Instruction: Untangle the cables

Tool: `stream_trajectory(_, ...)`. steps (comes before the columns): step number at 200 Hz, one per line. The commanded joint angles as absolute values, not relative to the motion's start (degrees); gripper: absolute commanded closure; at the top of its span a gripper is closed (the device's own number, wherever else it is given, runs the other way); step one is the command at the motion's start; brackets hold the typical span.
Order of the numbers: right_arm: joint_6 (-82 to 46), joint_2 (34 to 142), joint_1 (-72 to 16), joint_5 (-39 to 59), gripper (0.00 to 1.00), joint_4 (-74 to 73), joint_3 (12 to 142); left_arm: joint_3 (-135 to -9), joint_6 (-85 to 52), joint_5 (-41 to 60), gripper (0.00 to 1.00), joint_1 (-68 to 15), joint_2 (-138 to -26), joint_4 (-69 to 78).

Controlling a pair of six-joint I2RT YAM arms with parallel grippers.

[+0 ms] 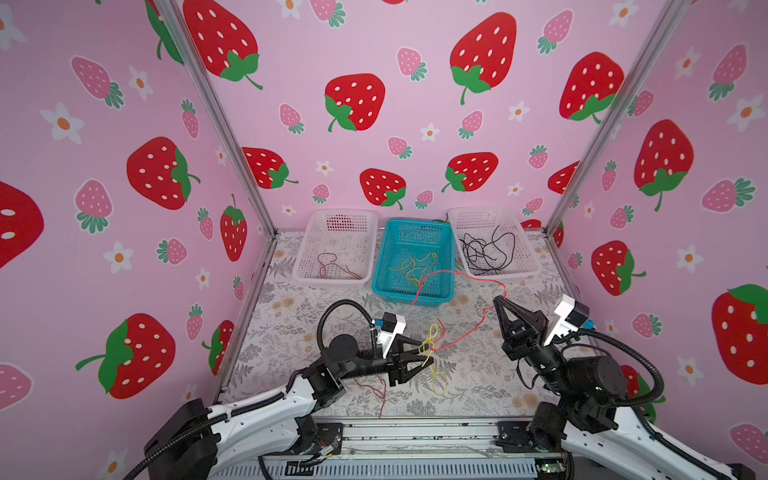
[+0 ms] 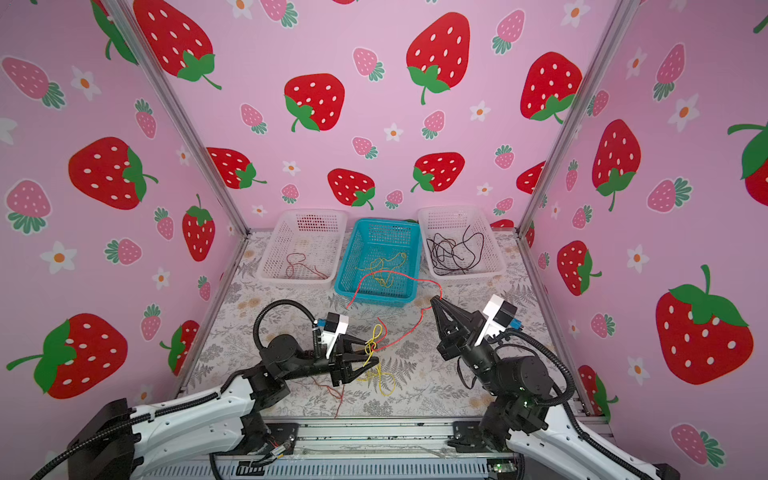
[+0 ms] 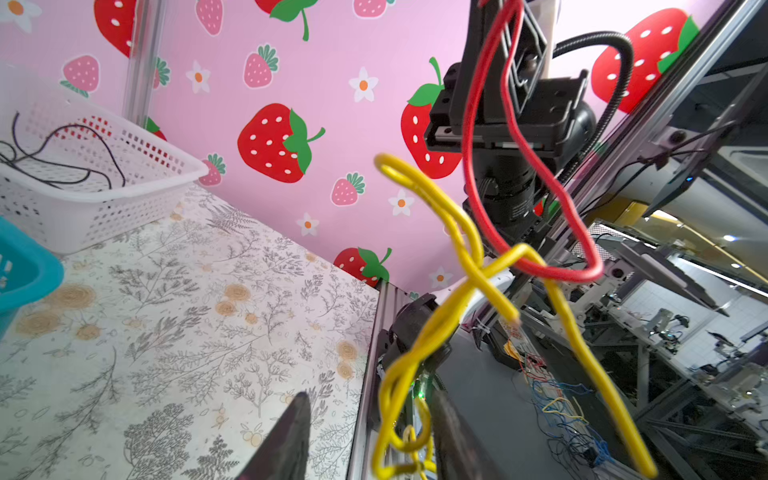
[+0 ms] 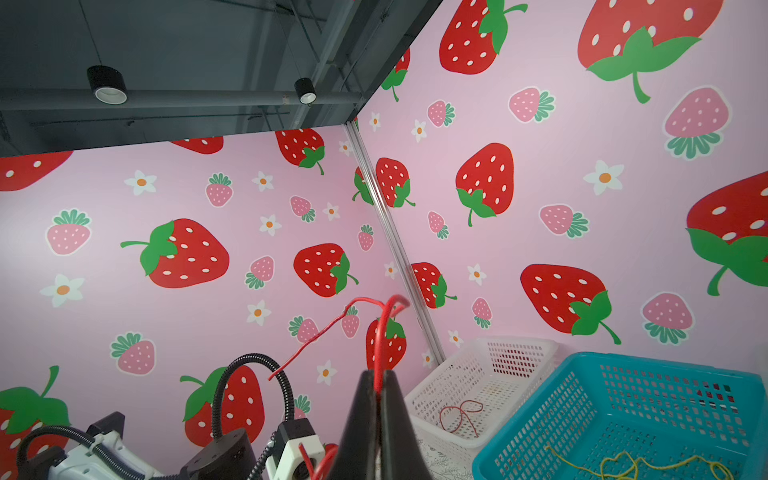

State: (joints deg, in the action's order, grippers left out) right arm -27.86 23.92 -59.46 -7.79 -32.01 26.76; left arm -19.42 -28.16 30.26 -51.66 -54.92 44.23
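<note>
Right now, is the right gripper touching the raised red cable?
Touching. The right wrist view shows the raised red cable running down into the right gripper, pinched between its shut fingertips with no gap.

Blurry yellow cable, partly out of frame

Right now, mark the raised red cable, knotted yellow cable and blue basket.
red cable [image 3: 466,141]: left wrist view, long strand.
yellow cable [image 3: 473,272]: left wrist view, crossing.
blue basket [image 1: 395,297]: a top view, front wall.
</note>
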Motion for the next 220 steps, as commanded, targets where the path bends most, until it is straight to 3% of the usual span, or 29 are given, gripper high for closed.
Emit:
stream_trajectory(1,-29.44,23.3,-59.37,-7.03,1.0,-34.73,27.27,-20.17,-27.66,31.23,0.65,-51.86,-55.08,47.21)
stream_trajectory(35,-29.84,23.03,-59.33,-7.03,1.0,-34.96,26.85,-20.15,-27.73,31.04,0.73,-51.9,-55.41,47.44)
stream_trajectory(78,-30.14,23.2,-59.33,-7.1,1.0,-35.59,26.21,-20.14,-27.86,30.65,0.72,-51.87,-55.41,48.33)
stream_trajectory(113,-30.06,22.85,-59.33,-7.38,1.0,-35.68,25.97,-19.83,-27.59,31.2,0.87,-51.86,-55.23,48.34)
stream_trajectory(162,-30.23,23.03,-59.33,-7.51,1.0,-35.95,25.62,-19.44,-26.98,30.96,0.93,-51.86,-54.79,48.21)
stream_trajectory(169,-30.23,22.94,-59.33,-7.56,1.0,-35.95,25.64,-19.42,-26.78,30.94,1.0,-51.9,-54.68,48.19)
stream_trajectory(220,-29.24,20.03,-59.34,-12.48,1.0,-31.58,26.47,-19.07,-24.35,28.65,1.0,-51.86,-51.79,40.67)
